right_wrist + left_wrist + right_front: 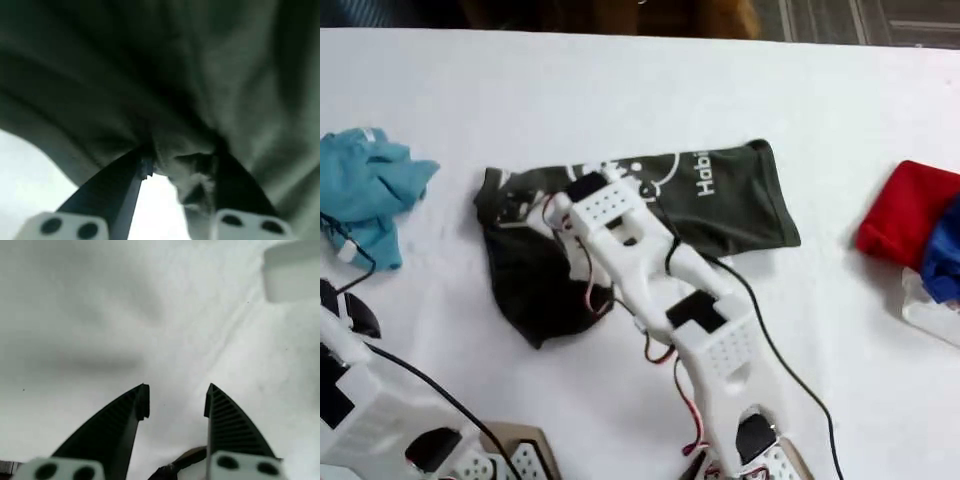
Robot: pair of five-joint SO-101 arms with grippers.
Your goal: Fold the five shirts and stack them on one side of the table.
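A dark green shirt [720,195] with white print lies partly folded in the middle of the white table [820,90]; its left part is bunched into a dark heap. My right gripper [555,205] is down at that bunched left end. In the right wrist view, the right gripper [182,155] is open at the dark green shirt [150,75]. My left gripper [176,400] is open over bare table [100,315], with nothing between its fingers. The left arm [360,400] sits at the table's front left corner.
A crumpled light blue shirt [370,190] lies at the left edge. At the right edge a red shirt [910,215] and a darker blue shirt [945,250] are piled above a white object [930,310]. A black cable [770,340] runs beside the right arm.
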